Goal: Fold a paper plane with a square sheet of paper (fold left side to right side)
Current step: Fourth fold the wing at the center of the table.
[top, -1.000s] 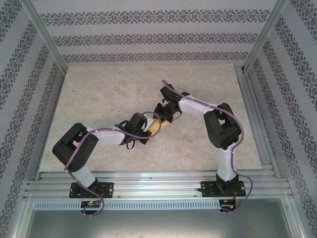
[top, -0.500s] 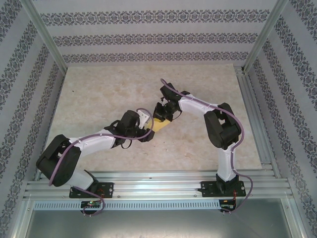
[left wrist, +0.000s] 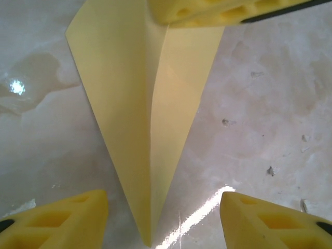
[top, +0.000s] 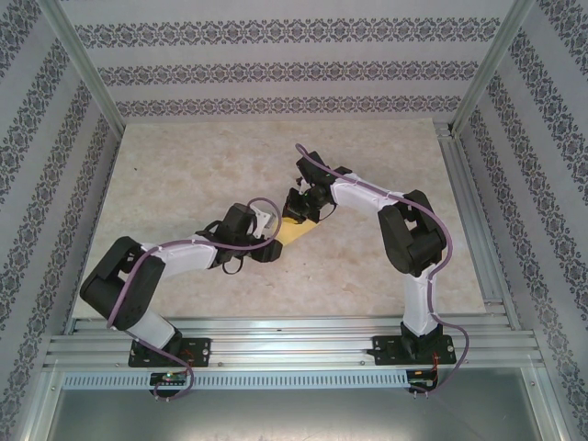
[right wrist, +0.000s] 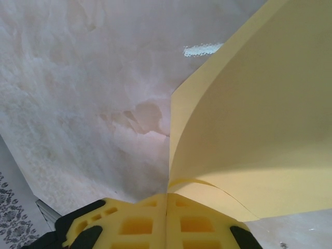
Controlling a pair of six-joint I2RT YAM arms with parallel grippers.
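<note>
The square sheet of paper now lies as a narrow, creased, mustard-yellow paper plane (top: 296, 232) on the marble table (top: 184, 165), in the middle. In the left wrist view the paper plane (left wrist: 150, 119) points toward the camera. My left gripper (left wrist: 163, 210) is open, with one yellow finger on each side of the tip and neither touching it. My left gripper (top: 267, 220) sits just left of the paper. My right gripper (right wrist: 167, 199) is shut on the paper plane (right wrist: 249, 129) at its wide end, and one flap curves up from the pads. The right gripper's finger (left wrist: 218, 10) covers that wide end.
Aluminium rails (top: 469, 230) run along the right side and the near edge of the table. Patterned walls (top: 276, 64) close in the back and sides. Both arms meet at the table's centre; bare marble lies around them.
My left gripper has opened and let go of the paper's tip, and the left arm's elbow has swung out and back. The right gripper stays shut on the wide end.
</note>
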